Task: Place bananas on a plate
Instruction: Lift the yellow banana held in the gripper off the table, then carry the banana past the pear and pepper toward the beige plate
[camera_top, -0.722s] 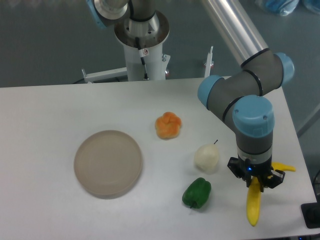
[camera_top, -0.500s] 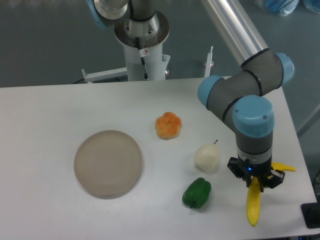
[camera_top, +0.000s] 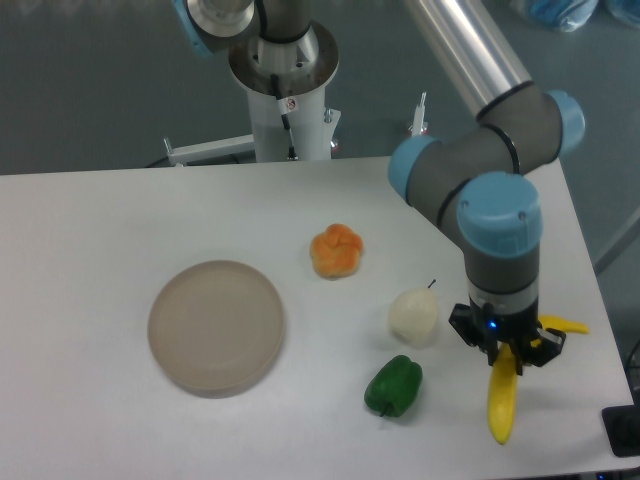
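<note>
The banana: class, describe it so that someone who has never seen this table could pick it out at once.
Start at the white table and go to its near right corner, under the arm's gripper. The banana hangs there from the gripper, tip pointing down. It is the only long, plain yellow thing; the pepper beside it is green and the pear is pale.

One fixed camera looks down from in front of the white table (camera_top: 120, 210), facing the arm's pedestal (camera_top: 288, 110) at the far edge (moderately close, whole tabletop nearly framed).
</note>
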